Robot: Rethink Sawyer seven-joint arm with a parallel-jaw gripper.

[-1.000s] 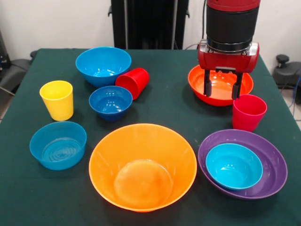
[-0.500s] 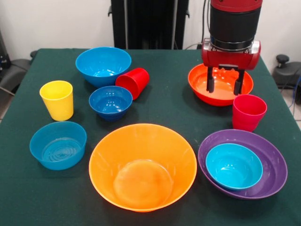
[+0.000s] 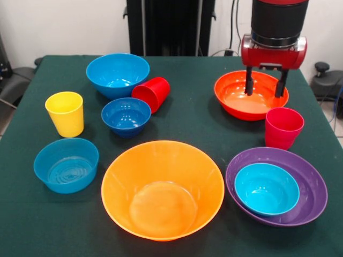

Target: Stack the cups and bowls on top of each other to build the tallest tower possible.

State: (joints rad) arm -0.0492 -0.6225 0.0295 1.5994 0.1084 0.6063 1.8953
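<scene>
Gripper [image 3: 265, 95] hangs over red-orange bowl [image 3: 236, 99] at 1 o'clock on surface, jaws apart, empty. Bowl light, rigid, glossy-slick; best pinched across thin rim. Purple bowl [image 3: 311, 184] with small blue bowl [image 3: 266, 188] nested sits at 5 o'clock.

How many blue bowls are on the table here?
4: a large blue bowl at the back, a dark one before it, one front-left, and a turquoise one inside the purple bowl.
</scene>
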